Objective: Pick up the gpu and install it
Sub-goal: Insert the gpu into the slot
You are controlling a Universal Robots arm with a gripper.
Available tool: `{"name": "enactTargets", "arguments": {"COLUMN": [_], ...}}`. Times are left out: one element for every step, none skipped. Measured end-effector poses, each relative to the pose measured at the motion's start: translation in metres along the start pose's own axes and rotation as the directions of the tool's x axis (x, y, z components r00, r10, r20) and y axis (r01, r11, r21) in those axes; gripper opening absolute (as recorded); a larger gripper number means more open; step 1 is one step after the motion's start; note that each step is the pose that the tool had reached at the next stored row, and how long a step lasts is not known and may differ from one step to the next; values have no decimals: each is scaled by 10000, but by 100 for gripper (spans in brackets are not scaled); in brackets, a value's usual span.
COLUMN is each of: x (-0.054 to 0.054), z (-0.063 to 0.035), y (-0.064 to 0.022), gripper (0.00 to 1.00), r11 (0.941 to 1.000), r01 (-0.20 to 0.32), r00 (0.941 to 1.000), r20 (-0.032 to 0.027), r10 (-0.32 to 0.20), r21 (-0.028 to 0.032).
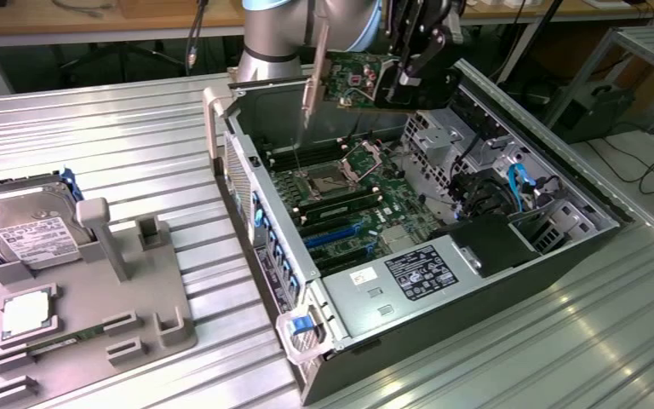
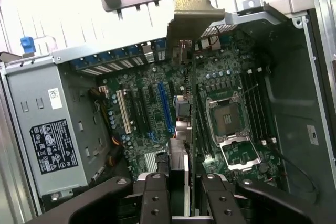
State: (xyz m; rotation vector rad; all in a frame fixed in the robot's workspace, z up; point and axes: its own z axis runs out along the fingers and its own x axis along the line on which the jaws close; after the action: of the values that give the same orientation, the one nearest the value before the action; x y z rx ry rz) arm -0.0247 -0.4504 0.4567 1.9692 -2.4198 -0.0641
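The gpu [image 1: 356, 81], a green circuit board with a long pale metal bracket [image 1: 316, 77], hangs in the air above the far end of the open computer case [image 1: 261, 256]. My gripper [image 1: 409, 75] is shut on it from the exterior view's right. In the wrist view the gpu [image 2: 191, 103] is seen edge-on, running away from my gripper [image 2: 186, 198] over the motherboard, with its bracket [image 2: 195, 17] at the far end. Below it lie a blue slot [image 2: 165, 108] and a white slot [image 2: 124, 111]. The black fingers [image 2: 157, 195] press on both sides of the card.
Inside the case are the empty processor socket [image 2: 227, 124], memory slots [image 2: 257, 103] and a grey power supply [image 2: 52, 140]. On the exterior view's left a grey fixture [image 1: 100, 281] holds a silver hard drive [image 1: 31, 230] and a processor [image 1: 26, 311]. Ribbed metal table [image 1: 100, 136] all around.
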Motion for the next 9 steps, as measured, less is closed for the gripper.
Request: {"name": "enactTargets", "arguments": {"x": [0, 0, 0, 0, 0, 0, 0, 0, 0], "z": [0, 0, 1, 1, 1, 1, 1, 1, 1], "y": [0, 0, 0, 0, 0, 0, 0, 0, 0], "gripper": [28, 28, 28, 28, 28, 28, 28, 28, 28], "r11": [9999, 9995, 9985, 9975, 9962, 9950, 9934, 9916, 9896], "r01": [138, 310, 541, 708, 871, 999, 1150, 1294, 1435], "r00": [9999, 9995, 9985, 9975, 9962, 9950, 9934, 9916, 9896], "r20": [-6, -14, -24, -31, -40, -45, -52, -58, -64], "r10": [-138, -310, -541, -708, -871, -999, -1150, -1294, -1435], "r21": [-1, -3, -6, -8, -10, -12, -14, -16, -18]}}
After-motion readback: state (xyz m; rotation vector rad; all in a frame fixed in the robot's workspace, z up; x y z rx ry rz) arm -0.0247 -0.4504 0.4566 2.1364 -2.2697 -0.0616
